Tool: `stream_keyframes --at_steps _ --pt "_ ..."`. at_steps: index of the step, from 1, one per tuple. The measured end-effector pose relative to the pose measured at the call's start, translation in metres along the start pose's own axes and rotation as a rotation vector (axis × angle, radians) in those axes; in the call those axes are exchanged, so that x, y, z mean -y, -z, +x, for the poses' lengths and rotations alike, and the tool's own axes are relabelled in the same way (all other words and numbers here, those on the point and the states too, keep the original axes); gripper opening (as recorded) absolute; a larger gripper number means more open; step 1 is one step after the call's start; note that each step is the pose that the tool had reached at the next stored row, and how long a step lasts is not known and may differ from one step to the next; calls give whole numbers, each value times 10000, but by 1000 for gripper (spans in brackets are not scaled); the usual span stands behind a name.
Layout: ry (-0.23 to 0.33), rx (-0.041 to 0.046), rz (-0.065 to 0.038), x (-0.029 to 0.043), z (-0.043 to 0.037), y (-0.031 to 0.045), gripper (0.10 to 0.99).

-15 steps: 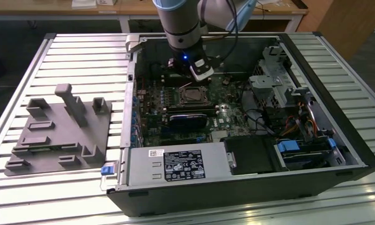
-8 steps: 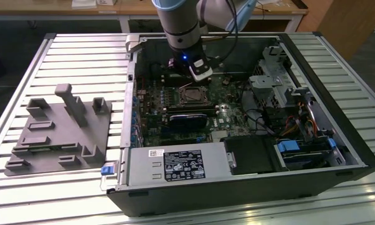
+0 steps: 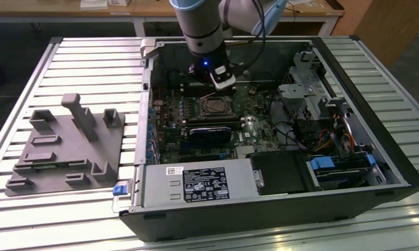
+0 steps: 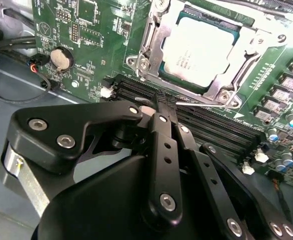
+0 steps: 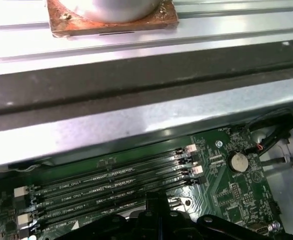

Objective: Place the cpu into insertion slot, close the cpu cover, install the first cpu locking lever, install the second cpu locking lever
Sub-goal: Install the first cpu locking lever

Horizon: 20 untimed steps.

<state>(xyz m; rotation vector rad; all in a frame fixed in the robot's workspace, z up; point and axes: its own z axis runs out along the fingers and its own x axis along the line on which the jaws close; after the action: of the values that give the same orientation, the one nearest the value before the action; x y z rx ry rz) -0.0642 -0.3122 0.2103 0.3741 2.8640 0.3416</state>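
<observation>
Even overhead light — strong glare on cpu and chassis wall; motherboard sits dim in shadow in the exterior view.

Table: slatted, silvery metal profiles. Resting directly on it in the exterior view: an open black computer case, interior facing up, toward the exterior view's right, and just beside it on the left a grey moulded fixture block with upright posts. In the first wrist view, a copper-coloured plate sits on the slats beyond the case wall.
</observation>
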Motion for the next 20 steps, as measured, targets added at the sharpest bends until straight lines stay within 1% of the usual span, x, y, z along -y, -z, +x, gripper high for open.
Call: stream_keyframes --at_steps 3,5,15,20 --pt "-330 91 77 1 2 -9 106" --pt "-480 131 111 -5 5 -15 106" --pt "-840 230 183 -74 51 -44 106" --pt "-1112 305 241 -86 74 -60 106"
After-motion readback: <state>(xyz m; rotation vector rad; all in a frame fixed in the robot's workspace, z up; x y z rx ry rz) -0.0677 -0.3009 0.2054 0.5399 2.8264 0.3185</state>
